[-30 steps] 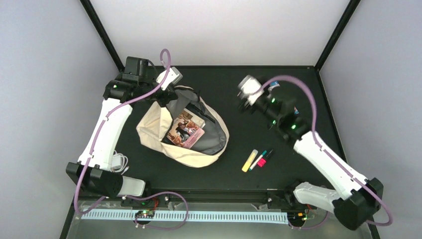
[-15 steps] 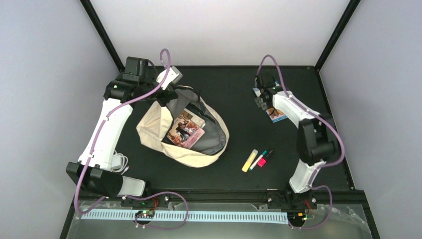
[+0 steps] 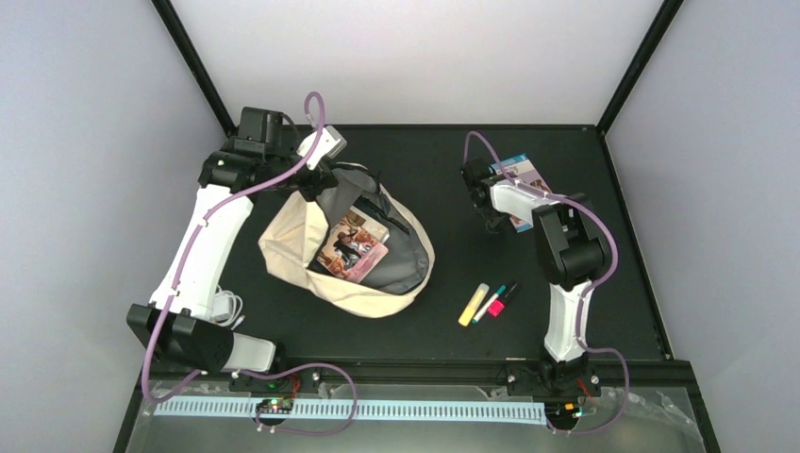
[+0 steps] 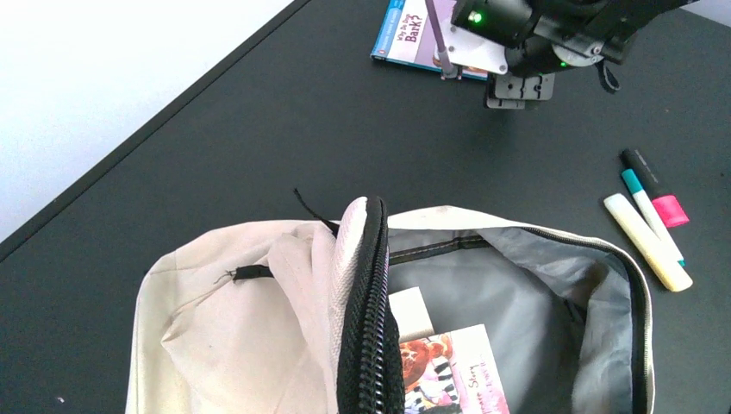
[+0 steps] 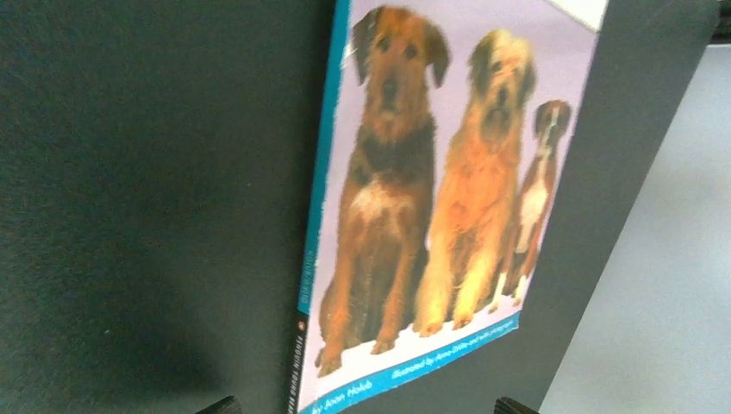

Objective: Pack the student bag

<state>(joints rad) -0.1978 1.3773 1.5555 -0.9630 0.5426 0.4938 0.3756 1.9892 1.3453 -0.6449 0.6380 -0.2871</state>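
You have left gripper [image 3: 319,181] clamped on student bag [image 3: 311,255] rim, bag open at table [image 3: 425,160] left-centre; right gripper [image 4: 520,89] jaws apart beside dog book [image 5: 431,198]. Your risk: flat book, grip skids off cover.

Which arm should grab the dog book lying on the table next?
Right. The right pincer hangs open just beside the dog book. The left pincer is busy on the other side, shut on the rim of the student bag and holding its mouth open.
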